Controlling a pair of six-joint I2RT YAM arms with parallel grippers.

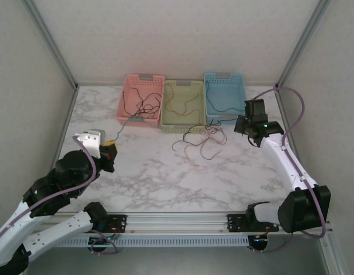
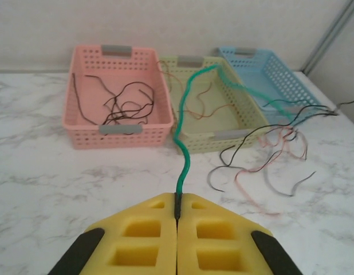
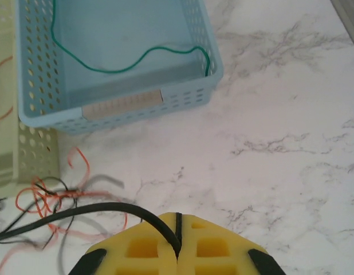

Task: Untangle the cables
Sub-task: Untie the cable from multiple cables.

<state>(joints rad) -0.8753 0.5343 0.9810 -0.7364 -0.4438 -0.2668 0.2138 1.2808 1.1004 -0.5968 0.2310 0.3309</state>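
A loose tangle of cables [image 1: 200, 140], black, grey and red-orange, lies on the marble in front of the baskets. My left gripper [image 1: 111, 150] is at the left of the table and is shut on a teal-green cable [image 2: 185, 143]. That cable rises from the yellow pads [image 2: 178, 197] and runs over the pale green basket toward the tangle [image 2: 263, 154]. My right gripper [image 1: 244, 127] hovers right of the tangle, beside the blue basket. In the right wrist view it [image 3: 177, 220] is shut on a black cable [image 3: 79, 211] that leads left into the tangle [image 3: 51, 197].
Three baskets stand in a row at the back: pink [image 1: 124, 97] holding dark cables, pale green [image 1: 180, 127] holding brown-orange ones, blue [image 1: 241, 91] with a green cable [image 3: 137, 60] inside. Metal frame posts and walls border the table on both sides.
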